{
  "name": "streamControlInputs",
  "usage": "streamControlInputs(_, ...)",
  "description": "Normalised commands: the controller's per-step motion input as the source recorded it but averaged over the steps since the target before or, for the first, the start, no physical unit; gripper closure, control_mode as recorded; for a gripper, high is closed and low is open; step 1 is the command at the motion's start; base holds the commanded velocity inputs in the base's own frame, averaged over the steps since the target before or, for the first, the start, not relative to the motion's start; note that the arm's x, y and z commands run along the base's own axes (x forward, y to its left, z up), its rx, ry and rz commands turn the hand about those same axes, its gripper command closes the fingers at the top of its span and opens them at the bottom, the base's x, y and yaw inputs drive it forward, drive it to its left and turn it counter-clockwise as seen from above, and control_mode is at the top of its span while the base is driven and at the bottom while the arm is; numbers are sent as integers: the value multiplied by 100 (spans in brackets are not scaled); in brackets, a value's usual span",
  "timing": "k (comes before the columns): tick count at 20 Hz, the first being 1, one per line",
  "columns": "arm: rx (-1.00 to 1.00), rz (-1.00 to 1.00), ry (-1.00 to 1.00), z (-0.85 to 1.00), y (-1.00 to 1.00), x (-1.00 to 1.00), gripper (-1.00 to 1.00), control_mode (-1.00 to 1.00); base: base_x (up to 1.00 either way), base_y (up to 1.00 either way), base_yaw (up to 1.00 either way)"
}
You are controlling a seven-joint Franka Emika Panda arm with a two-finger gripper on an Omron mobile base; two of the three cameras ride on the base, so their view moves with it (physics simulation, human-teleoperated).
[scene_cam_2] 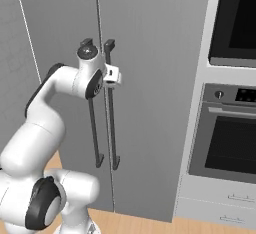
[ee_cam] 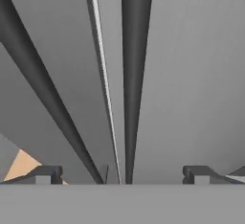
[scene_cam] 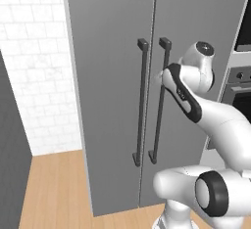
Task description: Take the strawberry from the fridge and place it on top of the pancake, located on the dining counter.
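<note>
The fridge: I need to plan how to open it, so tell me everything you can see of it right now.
The fridge is a tall, flat grey unit with two doors, both shut, meeting at a thin central seam. Each door carries a long dark vertical bar handle beside that seam: the left handle and the right handle. It stands on a light-wood floor, between a white tiled wall and an oven column. The tool is open, its tips either side of the right handle; contact cannot be told.

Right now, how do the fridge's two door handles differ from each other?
The left handle sits on the left fridge door, apart from the arm; the right handle has the gripper at its upper part, fingers spread wide on either side. Both are long, dark, vertical bars, and both doors are shut.
</note>
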Motion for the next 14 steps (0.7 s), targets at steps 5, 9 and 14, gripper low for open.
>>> streamControlInputs(5, 0, 0, -6, -9, -5, 71, -100, -100, 0, 0, 0)
streamControlInputs(9, 0, 0, 0, -1, 0, 63, -100, -100, 0, 0, 0)
streamControlInputs(14, 0, 0, -13, -15, 0, 42, -100, -100, 0, 0, 0)
